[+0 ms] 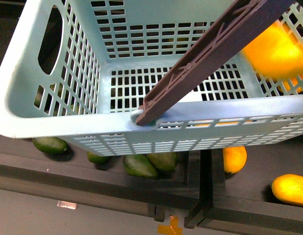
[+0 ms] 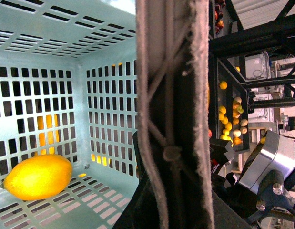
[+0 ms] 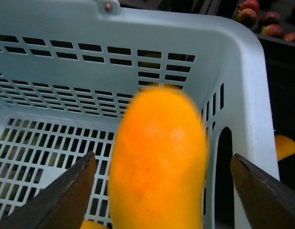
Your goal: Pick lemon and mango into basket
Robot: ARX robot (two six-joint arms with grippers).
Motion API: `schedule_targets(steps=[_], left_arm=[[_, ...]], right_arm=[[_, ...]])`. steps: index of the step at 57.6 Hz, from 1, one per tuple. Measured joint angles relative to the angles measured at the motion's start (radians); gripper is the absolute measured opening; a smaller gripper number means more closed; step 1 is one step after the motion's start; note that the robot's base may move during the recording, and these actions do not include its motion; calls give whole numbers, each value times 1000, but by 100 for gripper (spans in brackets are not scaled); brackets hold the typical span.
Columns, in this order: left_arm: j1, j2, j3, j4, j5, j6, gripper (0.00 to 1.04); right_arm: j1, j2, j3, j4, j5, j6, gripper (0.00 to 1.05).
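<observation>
Two right fingers (image 3: 66,195): spread wide, one on each side of the mango, neither touching it as far as the right wrist view shows.
Mango (image 3: 157,162): blurred, between those open fingers, over the inside of the basket near an end wall. Nothing seems to hold it, so I judge it is dropping in.
Left fingers: hidden behind the handle in the left wrist view; cannot tell whether wide or narrow.
Lemon (image 2: 37,176): lying on the basket floor, close to a corner.
Basket (image 1: 24,98): teal, slotted, tilted.
Handle (image 1: 215,54): brown, slanting across the basket.
Below: green fruits (image 1: 139,165) in dark bins.
Handling: the mango looks smooth and glossy, so probably slippery, fairly heavy, and firm but easy to bruise. If regrasped, take it across the middle of its narrow width with a modest squeeze. The lemon is small, light and likely to roll.
</observation>
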Motion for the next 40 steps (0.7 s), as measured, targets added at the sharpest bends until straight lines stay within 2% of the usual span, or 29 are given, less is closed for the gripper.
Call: schedule_targets(steps=[3, 11, 28, 29, 34, 40], left_arm=[[0, 0, 0, 0, -1, 0, 5], [0, 2, -3, 0, -3, 1, 5], [0, 2, -3, 0, -2, 5, 5], [0, 2, -3, 0, -2, 5, 5], [0, 2, -3, 0, -2, 3, 5], [0, 2, -3, 0, -1, 3, 5]], right_arm=[[-8, -23, -3, -9, 5, 3, 98], [-42, -99, -23, -25, 45, 21, 96], [-169, -420, -177, -156, 200, 109, 96], [-175, -428, -185, -146, 188, 108, 95], [-236, -468, -284, 83, 2, 92, 82], [-251, -505, -373, 220, -63, 82, 66]])
